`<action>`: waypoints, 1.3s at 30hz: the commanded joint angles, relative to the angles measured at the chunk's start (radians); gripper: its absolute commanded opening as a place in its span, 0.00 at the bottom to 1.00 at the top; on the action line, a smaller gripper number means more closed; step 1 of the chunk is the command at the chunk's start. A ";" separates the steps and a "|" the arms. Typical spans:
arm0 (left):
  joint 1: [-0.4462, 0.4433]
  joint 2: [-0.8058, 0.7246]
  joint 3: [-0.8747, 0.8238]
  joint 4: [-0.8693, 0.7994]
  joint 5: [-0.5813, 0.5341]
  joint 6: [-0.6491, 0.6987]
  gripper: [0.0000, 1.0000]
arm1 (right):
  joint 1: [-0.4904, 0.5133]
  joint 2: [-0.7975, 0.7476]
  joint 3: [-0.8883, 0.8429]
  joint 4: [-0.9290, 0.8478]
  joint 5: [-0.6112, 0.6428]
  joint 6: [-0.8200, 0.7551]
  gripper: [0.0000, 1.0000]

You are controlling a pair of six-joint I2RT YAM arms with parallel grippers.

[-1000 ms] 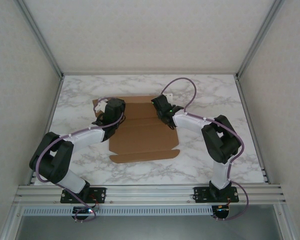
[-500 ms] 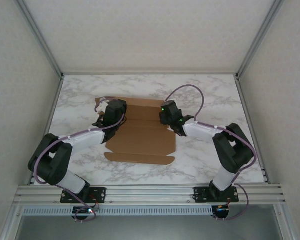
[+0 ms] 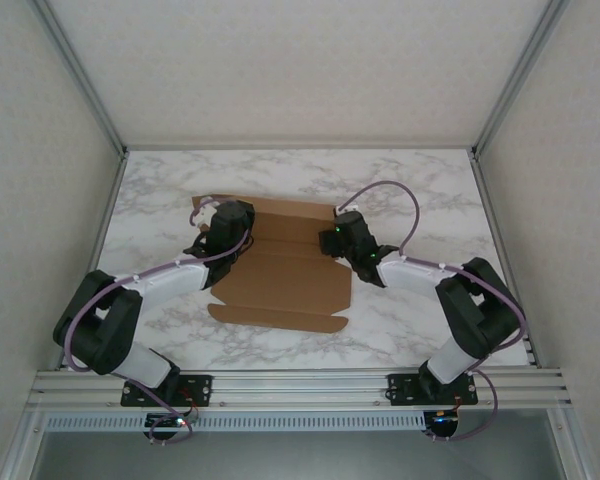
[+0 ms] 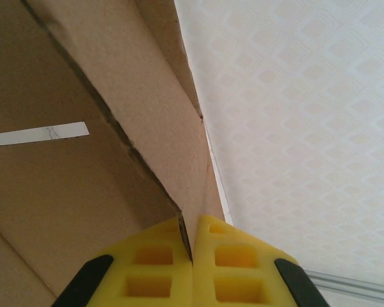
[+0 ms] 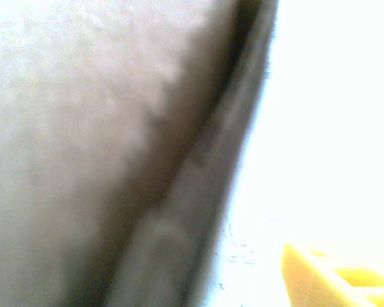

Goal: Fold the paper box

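1. The near long flap of the paper box point(image 3: 285, 280) lies flat on the marble table point(image 3: 430, 190), just beyond the arm bases. The brown sheet sits mid-table, between the two arms
2. The left gripper point(image 3: 206, 224) is at the box's far-left corner. In the left wrist view its yellow pads point(image 4: 233, 256) are pressed together on a thin raised cardboard wall
3. The right gripper point(image 3: 336, 226) is at the far-right corner, by the box's edge. Its wrist view is blurred, with one yellow finger point(image 5: 326, 278) beside a brownish surface, and the gripper is opening, already wide
4. Farthest, the back flap runs between the two grippers
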 commanded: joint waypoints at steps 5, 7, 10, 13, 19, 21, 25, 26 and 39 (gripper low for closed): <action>-0.013 0.005 -0.059 -0.165 -0.009 -0.061 0.00 | -0.006 -0.088 -0.123 0.297 -0.078 -0.141 0.80; -0.013 0.001 -0.065 -0.162 -0.020 -0.080 0.00 | -0.007 -0.097 -0.107 0.256 -0.085 -0.176 0.80; -0.015 -0.012 -0.074 -0.164 -0.045 -0.113 0.00 | -0.015 -0.154 -0.147 0.288 -0.102 -0.200 0.79; -0.016 -0.021 -0.083 -0.160 -0.073 -0.140 0.00 | -0.035 -0.217 -0.221 0.382 -0.138 -0.167 0.76; -0.021 -0.011 -0.065 -0.180 -0.087 -0.170 0.00 | -0.052 -0.205 -0.316 0.456 -0.154 -0.126 0.72; -0.022 -0.005 -0.060 -0.179 -0.090 -0.169 0.00 | -0.053 -0.178 -0.333 0.475 -0.181 -0.115 0.71; -0.024 0.001 -0.057 -0.180 -0.091 -0.169 0.00 | -0.049 -0.084 -0.283 0.408 -0.119 -0.101 0.69; -0.025 0.003 -0.056 -0.179 -0.091 -0.167 0.00 | -0.047 -0.061 -0.268 0.397 -0.115 -0.101 0.68; -0.036 0.010 -0.047 -0.207 -0.110 -0.170 0.00 | -0.013 0.123 -0.120 0.356 0.070 -0.130 0.53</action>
